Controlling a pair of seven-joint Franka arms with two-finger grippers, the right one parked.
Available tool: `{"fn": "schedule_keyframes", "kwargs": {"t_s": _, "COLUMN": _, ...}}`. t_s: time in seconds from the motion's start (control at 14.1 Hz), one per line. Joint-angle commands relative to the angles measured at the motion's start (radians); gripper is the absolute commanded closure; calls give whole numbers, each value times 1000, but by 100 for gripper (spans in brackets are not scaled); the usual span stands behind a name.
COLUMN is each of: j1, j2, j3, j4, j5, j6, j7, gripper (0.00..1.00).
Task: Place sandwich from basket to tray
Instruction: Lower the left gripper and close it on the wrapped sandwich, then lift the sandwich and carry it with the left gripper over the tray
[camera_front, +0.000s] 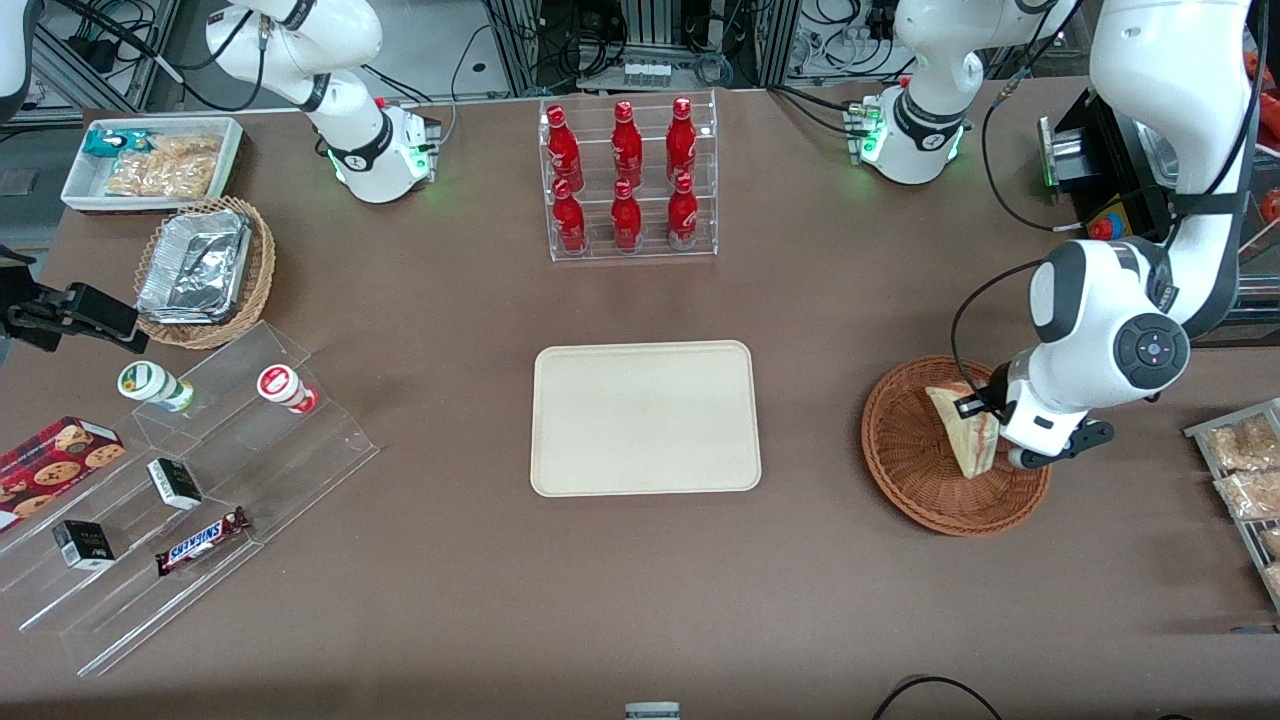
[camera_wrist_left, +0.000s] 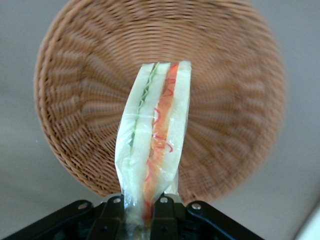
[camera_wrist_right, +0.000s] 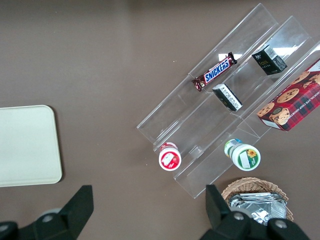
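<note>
- Sitting bare near the middle of the table: tray (camera_front: 645, 418), well apart from the basket, toward the parked arm's end from it, nothing on it.
- Resting on the table toward the working arm's end: basket (camera_front: 950, 450), reddish-brown wicker, looking bare apart from the sandwich above or in it.
- Hanging over the basket: gripper (camera_front: 985, 415), well above the wicker, arm wrist just above it.
- Clamping: gripper (camera_wrist_left: 142, 202) pinched on one end of the sandwich (camera_wrist_left: 155, 135), a pad on each bread face, wrap squeezed between them.
- Standing on edge: sandwich (camera_front: 965, 430), filling stripe facing the wrist camera, green layer beside one bread slice, red-pink beside the other, free end pointing away from the fingers over the basket floor.
- Judging the step: grasp made, lift out of the basket likely in hand; wrist view showing the whole basket rim around the wedge, suggesting some height, but not telling for sure whether the free end is clear of the wicker.
- Calling for next: rising enough to clear the basket rim, carrying sideways toward the tray, lowering over a bare part, then releasing.
- Watching for: thin clear wrap slipping in the pinch, wedge swinging or tipping from the one-ended hold.
</note>
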Motion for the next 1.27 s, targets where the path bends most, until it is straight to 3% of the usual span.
{"fn": "schedule_keyframes", "kwargs": {"t_s": 0.0, "j1": -91, "j2": 9, "j3": -2, "j4": 83, "j5": 10, "j6": -97, "j7": 85, "gripper": 93}}
{"fn": "schedule_keyframes", "kwargs": {"t_s": 0.71, "j1": -492, "j2": 305, "j3": -2, "j4": 444, "j5": 3, "j6": -135, "j7": -345, "gripper": 94}}
{"fn": "schedule_keyframes", "kwargs": {"t_s": 1.2, "j1": -628, "j2": 517, "j3": -1, "j4": 693, "j5": 7, "j6": -128, "j7": -543, "gripper": 95}}
